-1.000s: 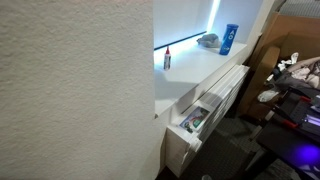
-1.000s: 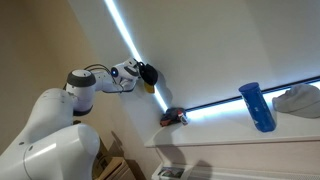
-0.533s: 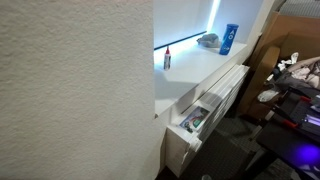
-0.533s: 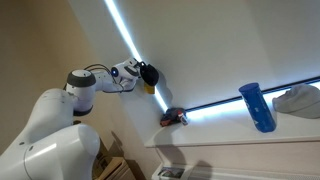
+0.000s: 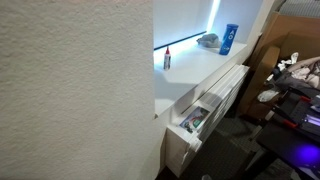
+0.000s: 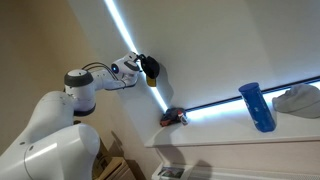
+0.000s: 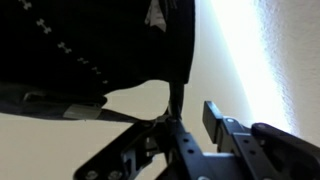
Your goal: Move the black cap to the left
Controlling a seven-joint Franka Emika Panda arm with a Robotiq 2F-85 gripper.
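The black cap (image 6: 150, 68) hangs at my gripper (image 6: 146, 70) in an exterior view, in front of the pale wall beside the bright light strip. In the wrist view the black cap (image 7: 90, 45), with light stitching, fills the upper left, and a thin edge of it runs down to the left finger of my gripper (image 7: 190, 122). The jaws stand apart. A pale wall in the foreground hides the gripper and cap in the exterior view from the other place.
A blue cup (image 6: 256, 105) stands on the white ledge (image 6: 230, 140), also seen in an exterior view (image 5: 228, 38). A grey cloth (image 6: 298, 100) lies beside it. A small dark and red object (image 6: 173, 117) sits at the ledge's end. A white radiator is below.
My gripper has moved slightly upward along the light strip with the black cap at it. Nothing else has moved.
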